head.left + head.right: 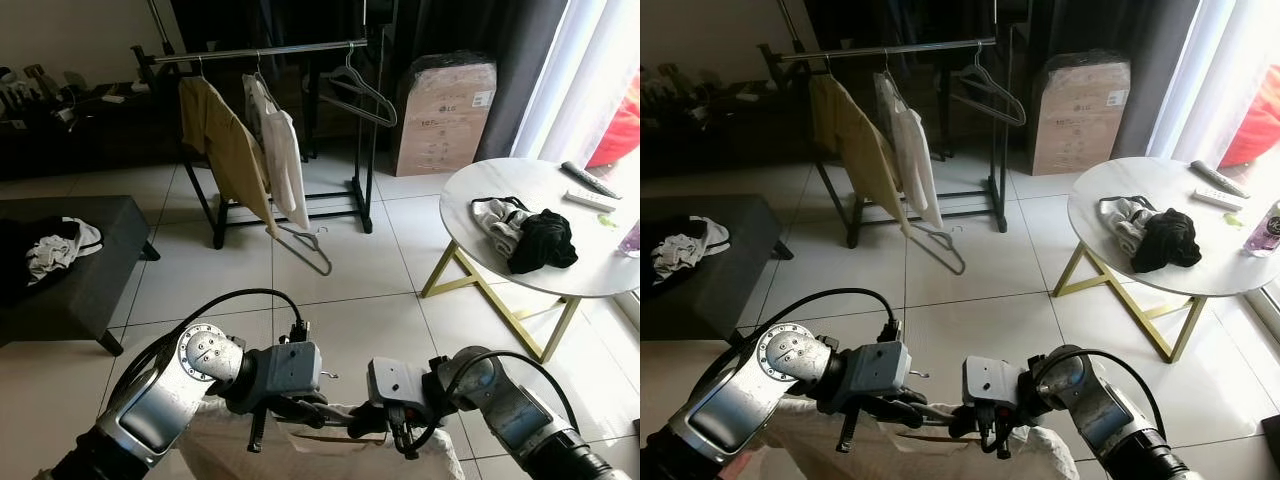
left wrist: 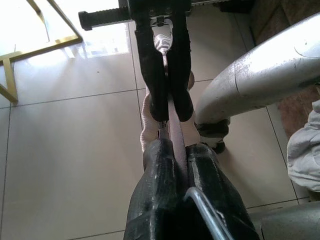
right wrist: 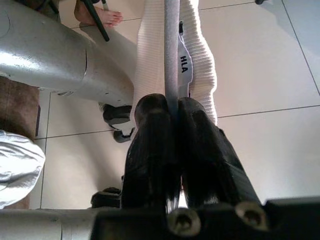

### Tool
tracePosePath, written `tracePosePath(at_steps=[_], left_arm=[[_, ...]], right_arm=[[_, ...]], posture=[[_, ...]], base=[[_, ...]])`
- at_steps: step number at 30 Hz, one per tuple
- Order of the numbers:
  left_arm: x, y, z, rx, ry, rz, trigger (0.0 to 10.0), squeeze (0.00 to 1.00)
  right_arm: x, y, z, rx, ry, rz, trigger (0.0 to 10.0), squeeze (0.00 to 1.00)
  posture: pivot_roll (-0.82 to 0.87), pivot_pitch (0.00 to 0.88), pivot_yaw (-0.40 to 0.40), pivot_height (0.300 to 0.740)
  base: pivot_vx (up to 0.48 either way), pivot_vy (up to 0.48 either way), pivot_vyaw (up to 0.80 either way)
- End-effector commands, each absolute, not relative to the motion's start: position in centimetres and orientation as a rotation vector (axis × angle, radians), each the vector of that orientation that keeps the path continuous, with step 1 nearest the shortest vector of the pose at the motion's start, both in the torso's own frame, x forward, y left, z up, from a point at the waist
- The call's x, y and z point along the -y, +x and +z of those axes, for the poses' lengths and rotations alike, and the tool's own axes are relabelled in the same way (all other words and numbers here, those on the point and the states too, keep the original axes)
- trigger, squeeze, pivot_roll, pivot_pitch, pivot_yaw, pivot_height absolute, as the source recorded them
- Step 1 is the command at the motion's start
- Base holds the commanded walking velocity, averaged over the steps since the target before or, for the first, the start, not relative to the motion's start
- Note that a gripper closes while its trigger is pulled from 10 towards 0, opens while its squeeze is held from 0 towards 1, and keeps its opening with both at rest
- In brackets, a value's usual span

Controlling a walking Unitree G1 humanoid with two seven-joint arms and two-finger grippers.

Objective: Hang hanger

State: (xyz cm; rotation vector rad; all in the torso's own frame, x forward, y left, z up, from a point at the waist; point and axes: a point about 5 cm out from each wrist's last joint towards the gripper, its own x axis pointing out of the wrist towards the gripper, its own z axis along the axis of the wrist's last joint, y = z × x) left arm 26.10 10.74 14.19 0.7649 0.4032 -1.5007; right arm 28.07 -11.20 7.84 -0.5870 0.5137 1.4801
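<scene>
Left gripper [image 2: 170,112]: jaws clenched on the hanger bar, one finger on each side of it.
Right gripper [image 3: 172,107]: jaws clenched on the same bar, facing the left gripper, the two close together.
Hanger [image 3: 171,45]: thin grey bar running straight out from between both pairs of jaws, held low in front of the robot.
White garment [image 3: 150,55]: ribbed knit draped over the hanger, hanging below the jaws; a label reading HLA sits just beside the bar.
Arm pose: both silver forearms are bent inward so that the wrists meet at the centre line, cables looping over each.
Floor [image 1: 350,290]: pale tiles lie beyond the jaws, between them and the rack.
Fallen hanger [image 1: 308,247]: lies on the floor, ahead of the jaws, at the foot of the rack.
Clothes rack [image 1: 270,50]: well ahead of the jaws; carries a tan shirt [image 1: 225,145], a white shirt [image 1: 283,160] and a bare dark hanger [image 1: 360,90].
Counter [image 1: 530,190]: round, white, gold legs, ahead and right of the jaws; bears crumpled clothes [image 1: 525,235].
Cardboard box [image 1: 445,115]: behind the counter, beside the rack.
Dark bench [image 1: 90,260]: left of the jaws, with clothes on it.
Person's bare foot [image 3: 97,14]: on the tiles beyond the robot's arm.
</scene>
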Motion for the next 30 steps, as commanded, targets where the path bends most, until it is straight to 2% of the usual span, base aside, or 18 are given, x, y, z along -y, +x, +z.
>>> tracePosePath(at_steps=[1,3,4,8,9,10,18,19,28,29,30], left_arm=[[-10.1,25.4,13.7,-0.390,0.745,-1.534,0.0,0.00],[-10.0,25.5,13.7,-0.379,0.736,-1.520,0.0,0.00],[-10.0,25.5,13.7,-0.374,0.730,-1.511,0.0,0.00],[-10.0,25.6,13.8,-0.370,0.732,-1.488,0.0,0.00],[-10.0,25.6,13.7,-0.372,0.735,-1.482,0.0,0.00],[-10.1,25.7,13.7,-0.374,0.737,-1.475,0.0,0.00],[-10.1,25.8,13.4,-0.380,0.748,-1.437,0.0,0.00],[-10.1,25.7,13.3,-0.389,0.750,-1.442,0.0,0.00],[-10.4,25.4,13.1,-0.422,0.815,-1.451,0.0,0.00],[-10.5,25.4,13.1,-0.424,0.829,-1.442,0.0,0.00],[-10.6,25.5,13.1,-0.426,0.833,-1.436,0.0,0.00]], right_arm=[[10.0,29.2,9.8,-0.375,-0.574,1.442,10.0,0.00],[10.0,29.7,9.9,-0.363,-0.570,1.398,10.0,0.00],[10.0,30.0,10.0,-0.351,-0.556,1.367,10.0,1.00],[10.0,29.9,10.2,-0.340,-0.534,1.363,10.0,1.00],[10.1,30.0,10.3,-0.347,-0.532,1.351,10.0,0.90],[10.2,30.0,10.3,-0.355,-0.540,1.355,10.0,0.00],[10.3,30.2,11.3,-0.321,-0.482,1.322,10.0,0.02],[10.3,30.0,11.4,-0.320,-0.475,1.342,10.0,1.00],[11.6,28.4,10.1,-0.467,-0.609,1.459,10.0,1.00],[11.9,28.4,9.8,-0.488,-0.641,1.460,10.0,0.09],[12.0,28.5,9.8,-0.491,-0.643,1.446,10.0,0.00]], posture=[[-0.07,0.131,0.042,0.740],[-0.07,0.130,0.042,0.740],[-0.07,0.130,0.042,0.740],[-0.07,0.135,0.039,0.740],[-0.07,0.135,0.038,0.740],[-0.07,0.135,0.037,0.740],[-0.08,0.139,0.034,0.740],[-0.08,0.140,0.031,0.740],[-0.08,0.140,0.028,0.740],[-0.08,0.140,0.027,0.740],[-0.08,0.139,0.027,0.740]], base=[[0.000,0.000,0.00],[0.000,0.000,0.00],[0.000,0.000,0.00],[0.000,0.000,0.00],[0.000,0.000,0.00],[0.000,0.000,0.00],[0.000,0.000,0.00],[0.000,0.000,0.00],[0.000,0.000,0.00],[0.000,0.000,0.00],[0.000,0.000,0.00]])
